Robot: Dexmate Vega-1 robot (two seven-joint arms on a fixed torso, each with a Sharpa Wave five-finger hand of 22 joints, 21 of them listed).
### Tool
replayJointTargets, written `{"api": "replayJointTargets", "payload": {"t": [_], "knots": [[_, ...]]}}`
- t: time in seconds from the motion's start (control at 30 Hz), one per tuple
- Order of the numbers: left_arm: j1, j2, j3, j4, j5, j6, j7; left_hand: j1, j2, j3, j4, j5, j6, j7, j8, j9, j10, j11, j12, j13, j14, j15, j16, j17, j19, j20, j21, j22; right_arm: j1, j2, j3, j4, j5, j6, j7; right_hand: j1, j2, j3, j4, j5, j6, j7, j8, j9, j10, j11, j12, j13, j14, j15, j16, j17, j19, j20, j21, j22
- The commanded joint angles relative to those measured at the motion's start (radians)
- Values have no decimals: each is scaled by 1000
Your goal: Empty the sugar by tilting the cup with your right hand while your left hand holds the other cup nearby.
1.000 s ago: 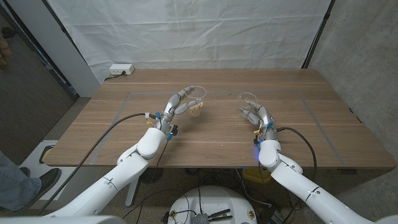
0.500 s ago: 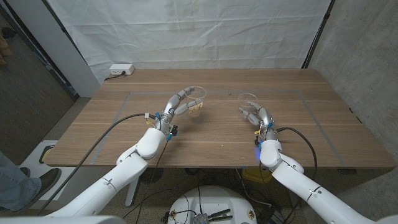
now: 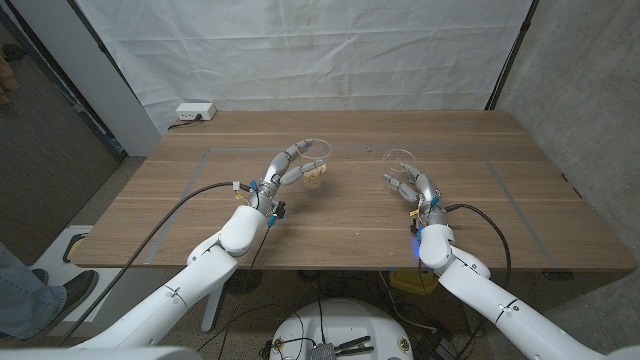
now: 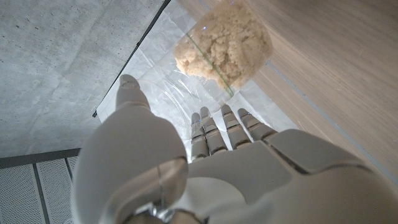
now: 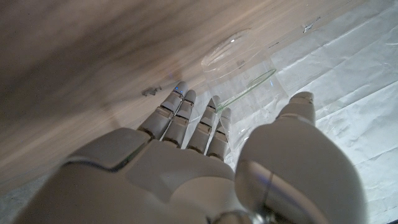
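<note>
A clear cup (image 3: 315, 160) with pale brown sugar (image 3: 316, 173) in its bottom is held up above the table, left of its middle. My left hand (image 3: 285, 166) is around the cup, holding it between thumb and fingers. In the left wrist view the sugar (image 4: 222, 42) lies beyond the fingertips (image 4: 214, 127), with the thumb apart from them. An empty clear cup (image 3: 400, 160) stands right of the middle. My right hand (image 3: 407, 186) is close in front of it, fingers apart. In the right wrist view the empty cup (image 5: 239, 59) stands just past the fingers (image 5: 186, 121). I cannot tell whether my right hand touches its cup.
The wooden table (image 3: 350, 235) has a faint taped rectangle around the work area. A white power strip (image 3: 194, 112) lies at the far left corner. A white sheet hangs behind the table. A person's leg and shoe (image 3: 40, 295) show at the left edge.
</note>
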Motion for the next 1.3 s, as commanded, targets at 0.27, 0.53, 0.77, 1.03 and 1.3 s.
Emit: {"api": "replayJointTargets", "payload": {"t": [0.27,0.53,0.77,1.03,1.3], "knots": [[-17,-6,7,28,10,6,4,5,-5,-11,-5,10,-9,-5,3,2,-7,-5,4,3,-10,-61,-1,2,-15,1,7,3,2,-15,-5,-22,-8,-32,25,-29,-15,-19,2,20,-56,7,-1,1,-80,14,-9,2,-53,-25,-7,2,-41,27,-6,1],[-42,-15,20,65,14,4,-12,6,-18,-20,-7,13,-28,-12,-2,2,-25,-16,-1,3,-35,-65,-8,2,-43,16,0,3,-6,-14,-2,-31,-5,-42,20,-41,-21,-27,6,27,-81,16,-2,0,-98,22,-5,2,-77,-17,-7,2,-66,36,-9,0],[-69,-21,36,105,11,2,-44,4,-29,-31,-7,18,-57,-20,-8,3,-51,-15,-6,3,-73,-61,-13,2,-89,27,-9,3,-16,-13,1,-42,-5,-53,13,-47,-23,-30,8,30,-88,19,0,0,-106,25,-4,2,-85,-14,-6,3,-72,42,-9,0],[-89,-33,47,145,4,6,-66,1,-36,-40,-5,24,-79,-22,-9,3,-74,-18,-9,4,-104,-60,-14,2,-128,37,-13,3,-31,-10,6,-53,-4,-51,-5,-57,-26,-35,12,35,-94,23,3,0,-115,26,-1,2,-96,-8,-5,3,-83,60,-8,0],[-101,-46,51,186,0,-29,-76,-1,-39,-46,-3,29,-96,-24,-11,3,-90,-21,-9,4,-119,-59,-12,3,-148,41,-12,2,-29,-8,2,-63,-12,-69,-7,-61,-26,-38,14,37,-97,23,4,0,-116,28,1,2,-100,-5,-4,3,-87,60,-8,0]]}}
